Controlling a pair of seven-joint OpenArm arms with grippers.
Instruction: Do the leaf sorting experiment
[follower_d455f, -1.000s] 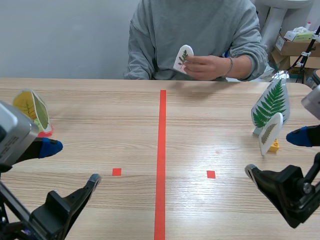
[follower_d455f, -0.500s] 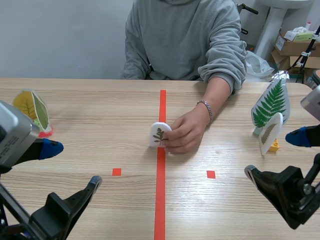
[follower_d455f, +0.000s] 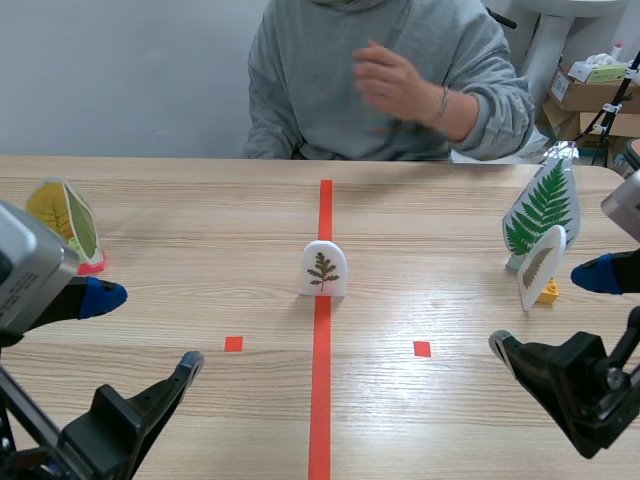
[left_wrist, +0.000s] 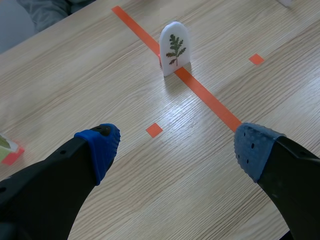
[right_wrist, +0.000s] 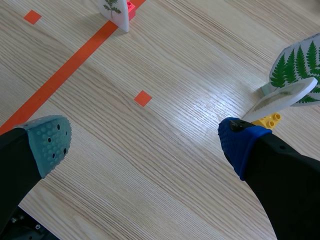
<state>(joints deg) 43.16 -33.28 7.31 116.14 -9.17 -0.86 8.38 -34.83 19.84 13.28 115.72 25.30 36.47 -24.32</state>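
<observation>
Wood table (follower_d455f: 200, 220): leaf card (follower_d455f: 324, 270) stands upright on centre tape (follower_d455f: 321, 400), face toward robot, fwd of both arms, approx midway. Left gripper (follower_d455f: 146, 327) part open & right gripper (follower_d455f: 550, 308) spread wide, both holding nothing; left prob. marginally nearer.

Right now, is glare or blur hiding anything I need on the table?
Scene view: only the person's raised hand is motion-blurred; the leaf card on the red line reads clearly. Left wrist view: mild sheen on the table beside the tape, nothing hidden. Right wrist view: brighter glare on the wood between the tape square and the fern card, hiding nothing.
</observation>
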